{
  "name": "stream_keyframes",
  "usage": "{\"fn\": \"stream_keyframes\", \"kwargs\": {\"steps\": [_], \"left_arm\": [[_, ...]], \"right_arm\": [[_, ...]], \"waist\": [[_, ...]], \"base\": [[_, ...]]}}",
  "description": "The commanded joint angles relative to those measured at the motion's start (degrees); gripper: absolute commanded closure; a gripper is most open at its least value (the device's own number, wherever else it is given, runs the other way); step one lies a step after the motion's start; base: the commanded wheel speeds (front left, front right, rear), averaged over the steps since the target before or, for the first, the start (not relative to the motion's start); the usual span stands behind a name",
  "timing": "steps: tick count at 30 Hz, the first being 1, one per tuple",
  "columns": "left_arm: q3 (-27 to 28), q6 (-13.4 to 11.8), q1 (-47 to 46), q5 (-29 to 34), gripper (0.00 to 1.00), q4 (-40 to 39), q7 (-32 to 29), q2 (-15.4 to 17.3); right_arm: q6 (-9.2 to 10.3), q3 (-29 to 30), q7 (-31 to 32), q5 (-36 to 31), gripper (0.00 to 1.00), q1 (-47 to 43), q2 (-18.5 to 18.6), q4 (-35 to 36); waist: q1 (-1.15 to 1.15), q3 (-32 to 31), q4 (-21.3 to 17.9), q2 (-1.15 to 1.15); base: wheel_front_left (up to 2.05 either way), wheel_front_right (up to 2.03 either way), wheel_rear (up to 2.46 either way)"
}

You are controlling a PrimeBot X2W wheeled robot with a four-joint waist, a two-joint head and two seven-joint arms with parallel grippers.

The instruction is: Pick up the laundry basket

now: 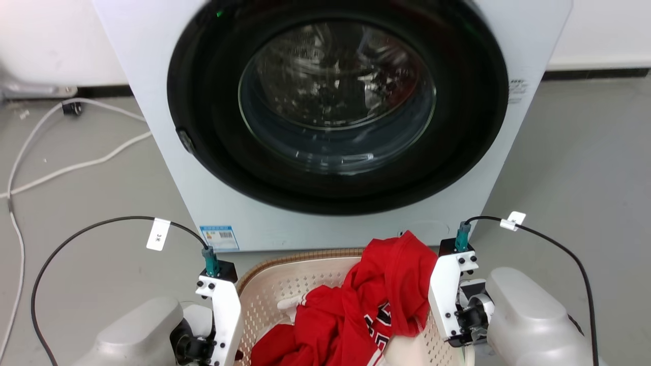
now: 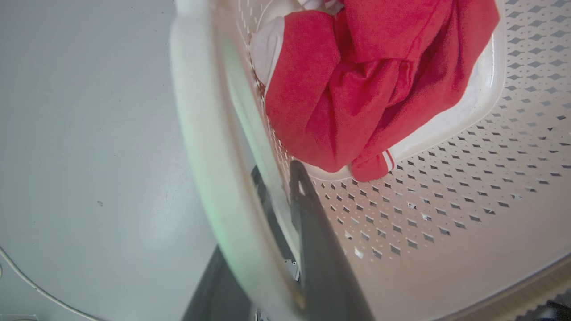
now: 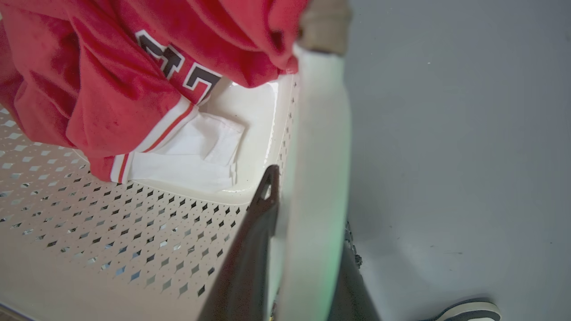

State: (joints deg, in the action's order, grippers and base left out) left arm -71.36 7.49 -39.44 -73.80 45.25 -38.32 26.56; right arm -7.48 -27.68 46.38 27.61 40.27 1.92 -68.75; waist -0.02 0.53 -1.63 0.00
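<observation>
The laundry basket (image 1: 285, 262), cream perforated plastic with a brown woven rim, sits low in the head view in front of the washer. It holds a red garment (image 1: 366, 315) and a white cloth (image 3: 187, 151). My left wrist (image 1: 218, 310) is at its left side and my right wrist (image 1: 452, 300) at its right side. In the left wrist view my left gripper (image 2: 279, 174) straddles the basket's side handle (image 2: 200, 133), with one finger inside the wall (image 2: 446, 200) and one outside. My right gripper (image 3: 308, 200) clamps the opposite handle (image 3: 316, 133) the same way.
A white front-loading washing machine (image 1: 330, 117) with its round door shut stands just behind the basket. White cables (image 1: 76, 165) trail over the grey floor at the left. A shoe (image 3: 468, 310) shows on the floor in the right wrist view.
</observation>
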Motion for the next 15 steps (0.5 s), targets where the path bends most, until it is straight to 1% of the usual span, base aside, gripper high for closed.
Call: {"fn": "stream_keyframes", "kwargs": {"steps": [1, 7, 15], "left_arm": [[-0.61, -0.06, 0.94, 0.37, 1.00, 0.86, -1.32, 2.20], [-0.75, -0.06, 0.33, -0.88, 1.00, 1.66, -3.25, 1.34], [-1.00, -0.06, -0.88, -1.38, 1.00, 3.07, -5.50, 0.82]], "right_arm": [[-0.02, -0.65, 0.46, 0.04, 1.00, -0.13, 1.75, 0.25], [-0.08, -2.32, 1.68, 1.79, 1.00, -0.45, 1.74, 0.41], [-0.08, -3.25, 1.25, 3.16, 1.00, -0.07, 1.74, -0.95]], "waist": [[0.02, -1.63, -0.19, 0.00], [0.02, -3.08, -0.16, 0.00], [0.02, -3.75, 0.10, 0.00]], "base": [[0.00, 0.00, 0.00], [0.00, 0.00, 0.00], [0.00, 0.00, 0.00]]}}
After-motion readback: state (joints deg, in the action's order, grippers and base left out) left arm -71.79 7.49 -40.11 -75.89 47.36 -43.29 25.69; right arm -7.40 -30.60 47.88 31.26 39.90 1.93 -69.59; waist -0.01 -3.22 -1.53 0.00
